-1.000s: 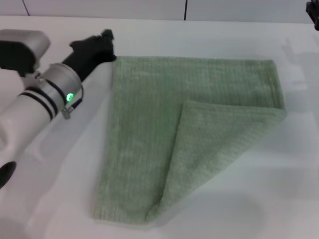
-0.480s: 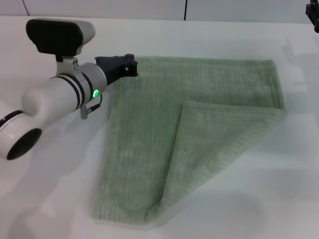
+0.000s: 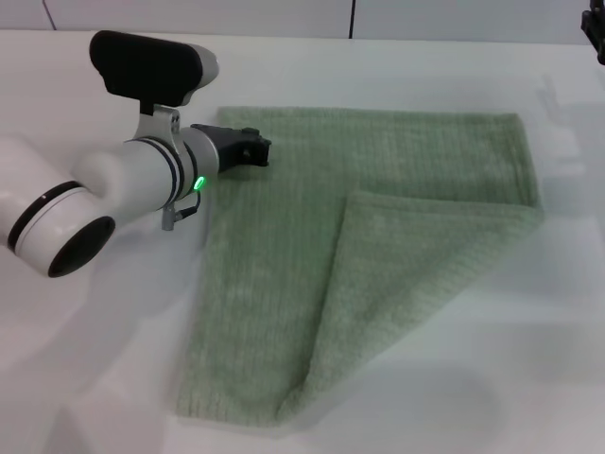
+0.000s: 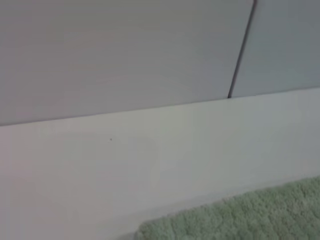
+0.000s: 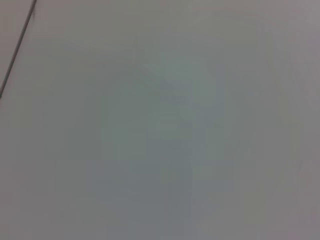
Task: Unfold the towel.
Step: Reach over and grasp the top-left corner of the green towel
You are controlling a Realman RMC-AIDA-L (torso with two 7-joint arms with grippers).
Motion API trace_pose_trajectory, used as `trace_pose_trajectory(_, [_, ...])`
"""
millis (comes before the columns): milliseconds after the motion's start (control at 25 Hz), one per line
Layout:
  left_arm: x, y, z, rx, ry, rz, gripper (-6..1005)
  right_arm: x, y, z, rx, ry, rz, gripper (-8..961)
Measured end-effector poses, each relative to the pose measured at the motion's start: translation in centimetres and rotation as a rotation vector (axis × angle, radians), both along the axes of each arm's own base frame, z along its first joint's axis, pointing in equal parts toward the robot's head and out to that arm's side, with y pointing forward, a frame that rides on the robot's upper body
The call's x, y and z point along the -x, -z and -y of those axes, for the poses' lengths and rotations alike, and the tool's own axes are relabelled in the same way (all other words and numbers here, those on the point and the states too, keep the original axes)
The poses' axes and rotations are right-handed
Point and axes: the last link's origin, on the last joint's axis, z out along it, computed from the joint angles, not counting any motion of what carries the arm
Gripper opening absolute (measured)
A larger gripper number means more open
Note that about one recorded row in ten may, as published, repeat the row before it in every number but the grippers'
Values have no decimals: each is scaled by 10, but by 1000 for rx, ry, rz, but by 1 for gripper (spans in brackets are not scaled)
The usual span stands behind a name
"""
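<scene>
Left pincer (image 3: 253,151) just slid in over the towel (image 3: 378,246)'s far-left corner; can't tell if it's apart or together. Towel lies on the tabletop (image 3: 529,359), one corner folded over. Probably about to grab.

Looks like a lab or test bench rather than a home — bare white table (image 3: 444,66) running wide to left and right, backed on the far side by plain pale wall panels (image 4: 120,55) split by a thin dark seam (image 4: 242,50). Holds only a green towel (image 3: 378,246) and a white robot arm (image 3: 104,194) — staged, uncluttered, evenly lit.
</scene>
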Motion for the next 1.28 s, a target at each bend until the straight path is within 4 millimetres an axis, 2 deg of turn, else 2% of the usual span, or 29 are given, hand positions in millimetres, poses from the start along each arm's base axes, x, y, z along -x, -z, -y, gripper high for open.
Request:
trace_pose_trajectory(1040, [-1, 2, -2, 10, -3, -31, -2, 0, 0, 0, -1, -2, 14, 807])
trace_pose_trajectory(1160, [-1, 2, -2, 10, -5, -32, -2, 5, 1, -1, -1, -14, -8, 807])
trace_pose_trajectory(1280, [0, 2, -2, 10, -6, -33, -2, 19, 6, -1, 21, -41, -64, 807])
